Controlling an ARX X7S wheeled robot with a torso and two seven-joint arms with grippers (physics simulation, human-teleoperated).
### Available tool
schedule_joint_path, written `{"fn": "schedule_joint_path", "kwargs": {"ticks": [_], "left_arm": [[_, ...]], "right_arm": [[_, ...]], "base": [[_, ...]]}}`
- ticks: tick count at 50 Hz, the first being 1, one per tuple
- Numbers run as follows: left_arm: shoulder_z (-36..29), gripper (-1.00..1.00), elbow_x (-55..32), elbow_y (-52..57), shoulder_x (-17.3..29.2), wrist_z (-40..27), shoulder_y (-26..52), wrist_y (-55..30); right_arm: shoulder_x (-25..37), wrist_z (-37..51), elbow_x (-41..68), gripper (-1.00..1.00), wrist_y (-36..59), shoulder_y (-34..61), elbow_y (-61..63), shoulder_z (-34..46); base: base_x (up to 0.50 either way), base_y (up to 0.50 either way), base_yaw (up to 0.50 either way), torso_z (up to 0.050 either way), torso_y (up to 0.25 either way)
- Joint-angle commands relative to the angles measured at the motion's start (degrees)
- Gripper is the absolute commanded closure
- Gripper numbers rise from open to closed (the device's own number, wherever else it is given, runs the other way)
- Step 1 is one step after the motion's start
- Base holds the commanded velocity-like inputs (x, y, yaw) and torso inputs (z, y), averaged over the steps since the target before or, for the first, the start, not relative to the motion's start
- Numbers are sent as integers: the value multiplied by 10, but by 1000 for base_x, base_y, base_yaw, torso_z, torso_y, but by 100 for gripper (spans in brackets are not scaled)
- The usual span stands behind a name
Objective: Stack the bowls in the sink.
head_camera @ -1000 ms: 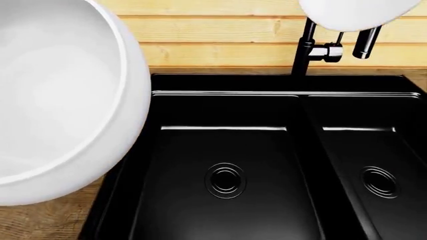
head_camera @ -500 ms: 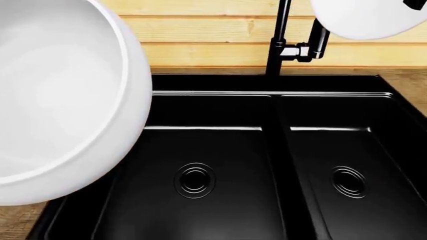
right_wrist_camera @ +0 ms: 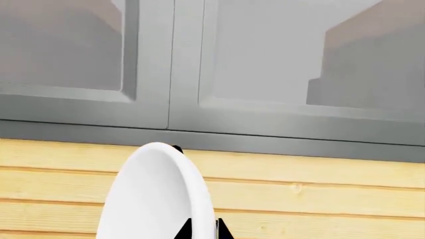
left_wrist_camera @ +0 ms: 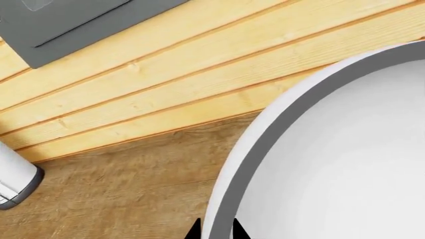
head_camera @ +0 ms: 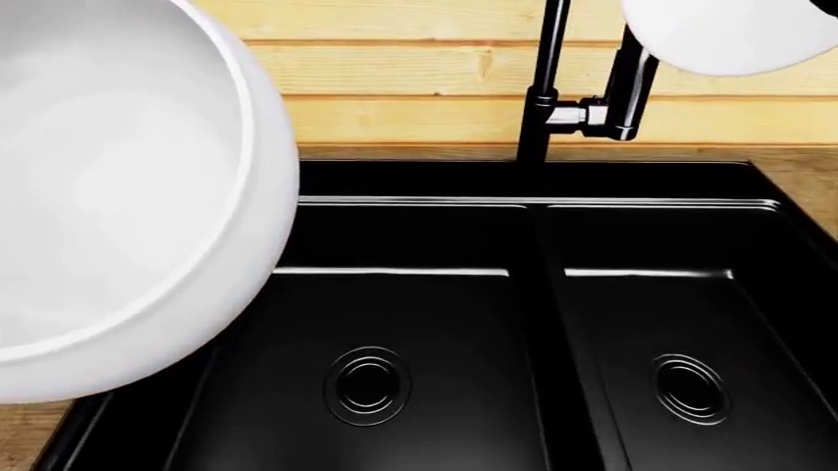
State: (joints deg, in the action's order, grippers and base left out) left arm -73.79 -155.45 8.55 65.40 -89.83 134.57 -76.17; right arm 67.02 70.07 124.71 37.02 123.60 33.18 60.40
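Pine-planked wall behind the black sink point(head_camera: 419, 186): left gripper point(left_wrist_camera: 216, 230) clamps the large bowl's point(head_camera: 118, 196) rim, right gripper point(right_wrist_camera: 201, 228) pinches the small bowl point(head_camera: 727, 34).

large bowl point(head_camera: 118, 196): fills 9 o'clock, over sink's left edge | small bowl point(head_camera: 733, 34): 1 o'clock, before faucet point(head_camera: 544, 88) | sink point(head_camera: 524, 186): both basins empty

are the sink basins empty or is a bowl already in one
Empty: both basins of the sink show bare drains. The large bowl and small bowl are outside it.
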Motion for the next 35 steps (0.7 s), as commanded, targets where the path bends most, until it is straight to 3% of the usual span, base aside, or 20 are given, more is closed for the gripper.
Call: {"fn": "schedule_joint_path", "kwargs": {"ticks": [1,35], "left_arm": [[1,100,2,0,-1,-2,4,3],[-19,100,-12,27,-35,-1,4,52]], "right_arm": [[3,-2,1,100,12,12,-2,-15],[47,-55,18,100,25,6,26,-58]], "base": [[0,0,0,0,10],[0,0,0,0,0]]}}
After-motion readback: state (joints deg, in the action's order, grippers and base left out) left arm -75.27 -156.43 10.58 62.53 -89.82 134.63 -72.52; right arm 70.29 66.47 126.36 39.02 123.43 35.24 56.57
